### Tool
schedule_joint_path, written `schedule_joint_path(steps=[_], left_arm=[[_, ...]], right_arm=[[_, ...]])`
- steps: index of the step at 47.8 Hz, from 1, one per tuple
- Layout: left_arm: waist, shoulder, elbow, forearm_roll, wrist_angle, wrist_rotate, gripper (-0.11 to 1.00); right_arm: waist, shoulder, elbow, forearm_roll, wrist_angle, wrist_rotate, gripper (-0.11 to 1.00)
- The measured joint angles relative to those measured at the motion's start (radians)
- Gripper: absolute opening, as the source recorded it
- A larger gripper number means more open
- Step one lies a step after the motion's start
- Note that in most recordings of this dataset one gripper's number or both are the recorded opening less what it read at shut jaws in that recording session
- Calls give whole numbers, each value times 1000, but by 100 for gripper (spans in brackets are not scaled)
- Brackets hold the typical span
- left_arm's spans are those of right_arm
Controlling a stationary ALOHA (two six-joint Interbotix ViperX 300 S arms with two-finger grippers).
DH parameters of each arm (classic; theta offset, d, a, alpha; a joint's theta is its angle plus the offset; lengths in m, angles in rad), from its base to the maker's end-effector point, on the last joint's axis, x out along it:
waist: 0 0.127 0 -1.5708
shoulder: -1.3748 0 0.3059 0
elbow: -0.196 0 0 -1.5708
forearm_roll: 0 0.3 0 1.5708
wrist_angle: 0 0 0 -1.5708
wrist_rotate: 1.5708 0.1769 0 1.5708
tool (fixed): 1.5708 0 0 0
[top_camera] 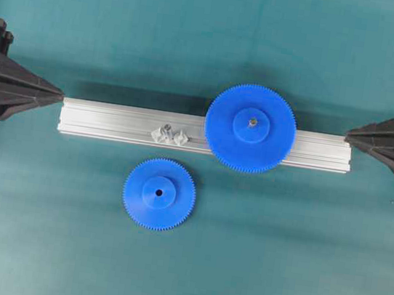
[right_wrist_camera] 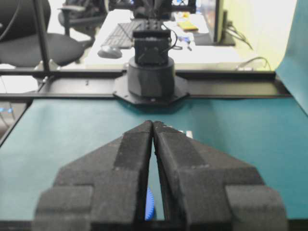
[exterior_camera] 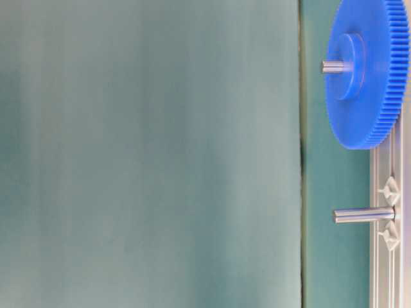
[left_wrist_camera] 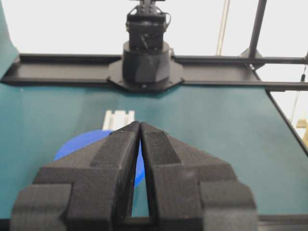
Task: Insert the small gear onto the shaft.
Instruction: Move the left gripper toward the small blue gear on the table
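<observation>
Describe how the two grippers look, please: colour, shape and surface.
Both the left gripper and the right gripper are matt black. Each has two long wedge-shaped jaws that taper to a narrow tip, with blocky bases. The inner faces look rough, like foam or grip tape. No markings or cables show on them.

The teal table (top_camera: 37,242) carries an aluminium rail (top_camera: 112,122); the small gear (top_camera: 159,193) lies flat just in front of this rail.
</observation>
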Motion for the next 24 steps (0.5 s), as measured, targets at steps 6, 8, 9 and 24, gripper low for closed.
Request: schedule_joint_path(steps=[6,8,9,24], left_arm=[[0,23,11,11,-2,2,-1],[0,31,12,12,-2,6,-1],[0,34,11,12,-2,8,-1],[-3,100,-18,12,48,-6,-1]], right_arm=[[-6,2,2,17,-3,2,10],[-14,2,2,28,-3,5,5],[-15,2,2,31,-5,8,4],[-21,21,6,37,63,63,0]])
